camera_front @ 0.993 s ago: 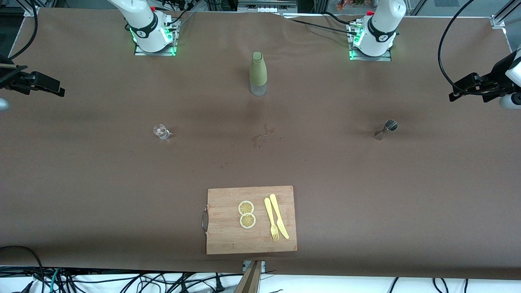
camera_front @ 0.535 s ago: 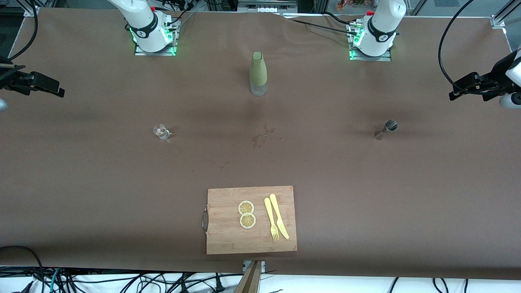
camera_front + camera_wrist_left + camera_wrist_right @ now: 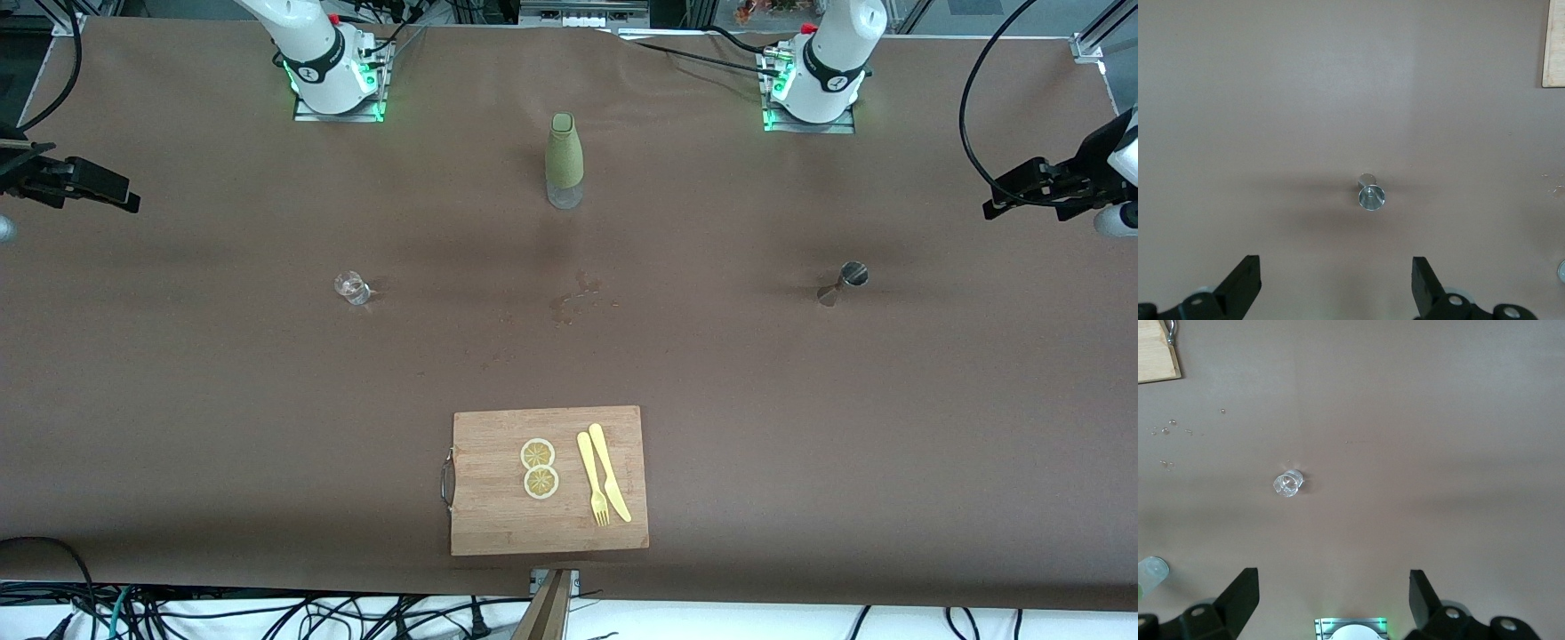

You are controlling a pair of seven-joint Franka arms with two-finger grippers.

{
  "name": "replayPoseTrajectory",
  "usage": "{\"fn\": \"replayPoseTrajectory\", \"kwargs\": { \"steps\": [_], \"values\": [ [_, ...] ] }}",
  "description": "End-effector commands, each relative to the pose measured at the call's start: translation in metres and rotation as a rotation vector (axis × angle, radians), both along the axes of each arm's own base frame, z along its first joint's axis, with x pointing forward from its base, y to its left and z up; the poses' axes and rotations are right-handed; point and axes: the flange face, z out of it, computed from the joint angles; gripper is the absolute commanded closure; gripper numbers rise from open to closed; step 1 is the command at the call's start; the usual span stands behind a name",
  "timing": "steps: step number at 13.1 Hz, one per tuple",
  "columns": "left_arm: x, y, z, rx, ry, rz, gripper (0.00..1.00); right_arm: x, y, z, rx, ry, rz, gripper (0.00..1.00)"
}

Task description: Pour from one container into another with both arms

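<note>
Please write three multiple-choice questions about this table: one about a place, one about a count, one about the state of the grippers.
1. Where do the round yellow lemon slices lie?
A. on the rectangular wooden cutting board
B. beside the green-sleeved bottle
C. in the small clear glass

2. How many lemon slices?
A. one
B. two
C. four

3. The left gripper and right gripper are:
A. both open, empty
B. both shut
C. holding the small steel jigger

Answers: A, they rest on the board; B, two rounds show; A, the fingers stand wide apart over bare table.

Both arms wait raised, left hand (image 3: 1337, 283) and right hand (image 3: 1333, 597) with fingers spread wide, holding nothing.
</note>
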Motion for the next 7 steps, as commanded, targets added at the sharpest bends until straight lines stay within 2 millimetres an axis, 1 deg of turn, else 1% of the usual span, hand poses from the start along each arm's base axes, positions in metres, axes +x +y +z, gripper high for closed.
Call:
{"fn": "replayPoseTrajectory", "kwargs": {
  "steps": [1, 3, 4, 5, 6, 7],
  "values": [
    [-0.002, 0.003, 0.012, 0.008, 0.010, 0.004, 0.00, 0.000, -0.005, 0.004, -0.011, -0.006, 0.002, 0.00],
    [-0.003, 0.004, 0.015, 0.020, 0.011, 0.005, 0.00, 0.010, -0.003, -0.003, -0.001, -0.032, 0.001, 0.00],
    [-0.003, 0.004, 0.015, 0.021, 0.011, 0.005, 0.00, 0.011, 0.002, -0.004, 0.002, -0.032, 0.008, 0.00],
    [-0.003, 0.005, 0.014, 0.021, 0.015, 0.006, 0.00, 0.011, 0.009, -0.017, 0.014, 0.001, 0.021, 0.00],
    [-0.004, 0.006, 0.014, 0.022, 0.020, 0.006, 0.00, 0.016, 0.020, -0.026, -0.002, 0.008, 0.042, 0.00],
    [-0.004, 0.006, 0.014, 0.024, 0.020, 0.006, 0.00, 0.021, 0.013, -0.032, -0.016, 0.018, 0.034, 0.00]
  ]
}}
